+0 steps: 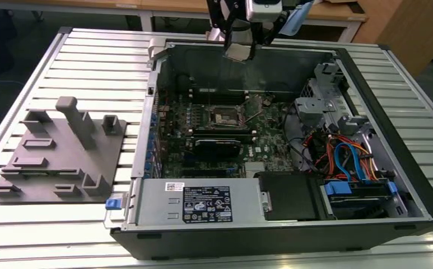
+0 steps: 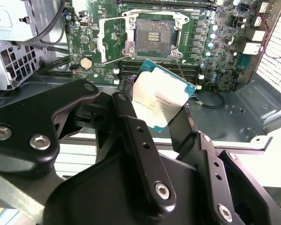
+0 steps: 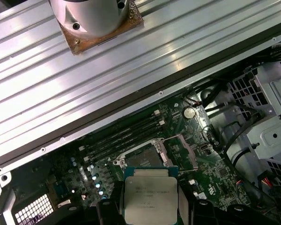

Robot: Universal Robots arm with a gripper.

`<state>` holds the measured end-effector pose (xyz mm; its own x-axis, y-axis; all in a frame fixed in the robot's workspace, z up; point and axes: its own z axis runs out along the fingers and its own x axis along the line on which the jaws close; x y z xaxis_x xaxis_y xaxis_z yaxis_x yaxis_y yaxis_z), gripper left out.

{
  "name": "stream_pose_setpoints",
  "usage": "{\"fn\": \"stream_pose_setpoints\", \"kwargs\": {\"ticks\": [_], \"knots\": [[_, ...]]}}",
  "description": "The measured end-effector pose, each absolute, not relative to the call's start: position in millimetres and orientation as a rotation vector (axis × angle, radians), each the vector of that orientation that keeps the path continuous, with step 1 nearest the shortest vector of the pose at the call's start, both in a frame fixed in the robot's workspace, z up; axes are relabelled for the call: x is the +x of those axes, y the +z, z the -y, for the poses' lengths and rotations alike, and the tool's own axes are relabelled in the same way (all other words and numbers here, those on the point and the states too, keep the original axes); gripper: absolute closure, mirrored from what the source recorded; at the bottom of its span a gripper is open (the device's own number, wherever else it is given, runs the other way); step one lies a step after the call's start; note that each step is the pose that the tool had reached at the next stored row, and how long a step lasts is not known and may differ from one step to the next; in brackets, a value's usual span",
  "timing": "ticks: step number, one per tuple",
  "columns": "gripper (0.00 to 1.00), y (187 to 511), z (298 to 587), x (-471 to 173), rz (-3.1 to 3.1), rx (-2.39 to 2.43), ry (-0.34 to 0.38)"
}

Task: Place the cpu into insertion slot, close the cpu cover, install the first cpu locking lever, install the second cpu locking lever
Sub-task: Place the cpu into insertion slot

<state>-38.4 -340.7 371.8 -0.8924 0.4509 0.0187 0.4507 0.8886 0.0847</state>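
**CPU pinched in the gripper, above the open case**

The cpu [image 2: 161, 101] is in the air, clear of the board. It is tilted, with its dull silver-grey top towards the second wrist camera and a teal edge showing at its corners. The gripper [image 2: 154, 115] pinches it by two opposite edges, with a black finger [image 2: 131, 124] pressed to each side; the first wrist view shows the same grip.

In the exterior view the chip hangs over the far rim of the computer case [image 1: 406, 140], well apart from the insertion slot [image 1: 225, 116].

That slot sits on the green motherboard [image 1: 265, 148] with its dark centre uncovered, ringed by a silver rim. The cpu cover [image 2: 110, 40] appears to be swung back and lying just beside the slot, though the angle makes this hard to confirm.

The case lies on its side on a slatted metal table [image 1: 44, 67], open side up. A power-supply box [image 1: 194, 204] stands at its near edge. A grey fixture plate [image 1: 66, 157] rests on the table at the exterior view's left, beside the case.
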Motion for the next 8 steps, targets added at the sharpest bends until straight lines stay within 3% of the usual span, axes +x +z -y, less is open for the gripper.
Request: {"fn": "stream_pose_setpoints", "kwargs": {"ticks": [8], "knots": [[0.46, 371.4, 340.7, -38.4, -3.028, 0.812, 0.136]]}}
